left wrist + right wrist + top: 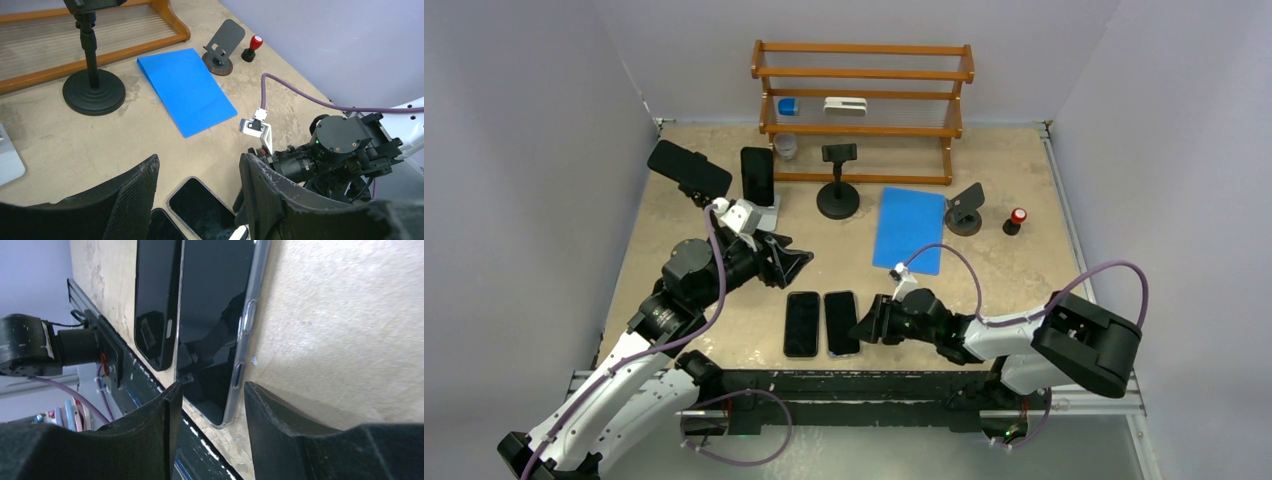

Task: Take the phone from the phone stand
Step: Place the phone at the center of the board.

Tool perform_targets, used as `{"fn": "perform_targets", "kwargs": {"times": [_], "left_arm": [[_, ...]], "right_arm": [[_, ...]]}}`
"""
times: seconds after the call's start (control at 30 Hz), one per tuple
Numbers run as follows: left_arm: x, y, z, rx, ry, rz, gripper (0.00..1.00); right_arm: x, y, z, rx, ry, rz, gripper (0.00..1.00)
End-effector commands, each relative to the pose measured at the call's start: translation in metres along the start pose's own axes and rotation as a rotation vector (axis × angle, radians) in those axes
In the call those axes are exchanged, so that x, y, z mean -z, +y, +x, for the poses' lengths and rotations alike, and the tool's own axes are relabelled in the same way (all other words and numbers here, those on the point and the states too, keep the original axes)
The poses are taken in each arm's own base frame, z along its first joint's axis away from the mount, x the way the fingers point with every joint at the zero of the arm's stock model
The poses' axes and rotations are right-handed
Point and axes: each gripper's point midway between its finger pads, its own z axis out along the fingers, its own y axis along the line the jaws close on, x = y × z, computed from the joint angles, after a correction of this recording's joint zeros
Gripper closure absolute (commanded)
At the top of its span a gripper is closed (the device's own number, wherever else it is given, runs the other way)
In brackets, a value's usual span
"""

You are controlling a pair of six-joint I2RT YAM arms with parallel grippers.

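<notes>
Two flat phones (821, 323): you had a dark pair lying face up, side by side, on the robot's side of the blue mat (911, 228) and a little left of it. I judged these as off their stands already.
Task phone: an upright phone (758, 176) stood in the silver stand (769, 212), well left of the blue mat, past the black pedestal stand (838, 195). A tilted phone (689, 168) sat on a holder farther left again. Both were mounted, so the job looked unfinished.
Right gripper (210, 386): its fingers were spread and held nothing. It sat low beside the flat pair, and a corner of the clear-cased phone (220, 315) showed between the fingers. You could not have told from these views whether either finger touched it.
Left gripper (799, 265): its fingers were apart and empty. It hung left of the blue mat, between the flat pair and the silver stand.
Risk, snagging: if you had drawn the right arm back without lifting, a finger might have caught the clear case and shoved that phone into its neighbour.
Risk, tipping: the silver stand looked light, so a sideways pull rather than an upward one could have dragged or toppled it with the phone.
Risk, slipping: the glass faces looked glossy, so a shallow pinch might have let the phone slide out and drop.
Risk, crowding: both arms were close together left of the mat, so a reach by either could have clipped the other.
</notes>
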Motion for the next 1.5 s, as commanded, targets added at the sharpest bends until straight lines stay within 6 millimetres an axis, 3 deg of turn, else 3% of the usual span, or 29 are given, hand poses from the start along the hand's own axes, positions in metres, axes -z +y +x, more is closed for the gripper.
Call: {"fn": "perform_targets", "kwargs": {"times": [0.0, 0.3, 0.53, 0.73, 1.17, 1.3, 1.37, 1.47], "left_arm": [[0.0, -0.004, -0.012, -0.011, -0.047, 0.022, 0.42], [0.0, -0.004, -0.011, -0.009, -0.044, 0.019, 0.42], [0.0, -0.003, -0.011, -0.009, -0.045, 0.017, 0.42], [-0.001, -0.004, -0.011, -0.009, -0.041, 0.022, 0.42], [-0.001, -0.003, -0.011, -0.01, -0.043, 0.018, 0.42], [0.0, -0.003, -0.012, -0.012, -0.047, 0.014, 0.42], [0.001, -0.002, -0.013, -0.014, -0.053, 0.011, 0.42], [0.002, -0.002, -0.015, -0.016, -0.063, 0.005, 0.42]], "right_arm": [[-0.006, 0.004, 0.013, 0.007, 0.044, -0.025, 0.48], [-0.022, 0.012, 0.013, 0.022, 0.047, -0.031, 0.49], [-0.019, -0.004, 0.006, 0.031, 0.015, 0.063, 0.47], [-0.029, 0.007, -0.004, 0.096, -0.001, 0.055, 0.47], [-0.041, 0.027, -0.003, 0.099, 0.026, -0.014, 0.48], [-0.034, 0.036, -0.015, 0.104, -0.014, -0.011, 0.48], [-0.024, 0.05, -0.025, 0.117, -0.044, -0.03, 0.48], [-0.004, 0.069, -0.059, 0.144, -0.168, -0.004, 0.47]]}}
